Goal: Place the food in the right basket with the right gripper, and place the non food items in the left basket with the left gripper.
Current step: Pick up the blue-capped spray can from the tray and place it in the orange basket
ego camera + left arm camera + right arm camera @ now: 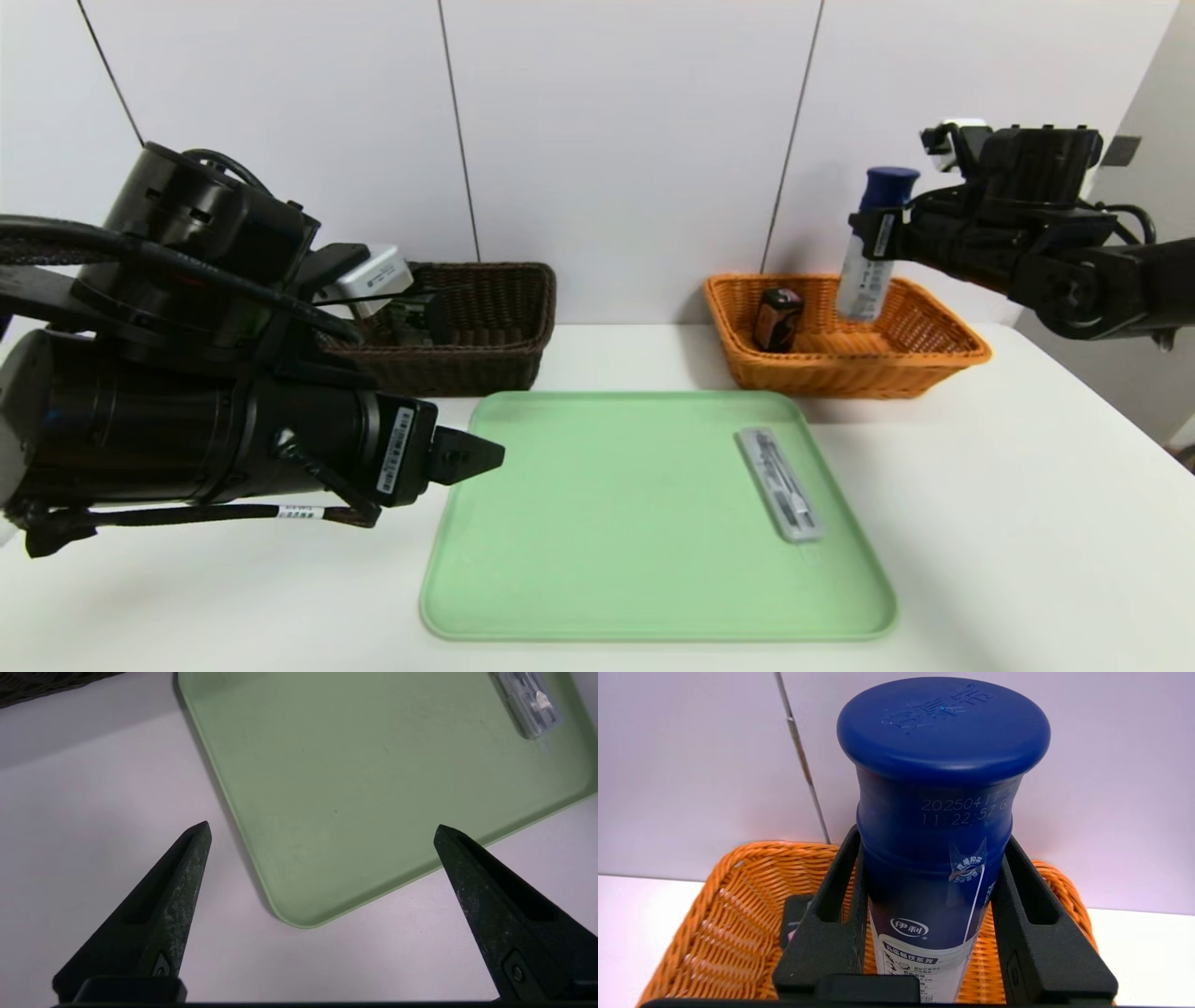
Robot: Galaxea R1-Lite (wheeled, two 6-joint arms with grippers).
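Over orange basket (934,359): white bottle (868,271) | inside: dark box (778,317)

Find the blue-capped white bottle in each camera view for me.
Head view: blue-capped bottle, upper right, shut in the right gripper over the orange basket.
Left wrist view: not in it.
Right wrist view: bottle fills the centre.
Shared landmark: orange basket.
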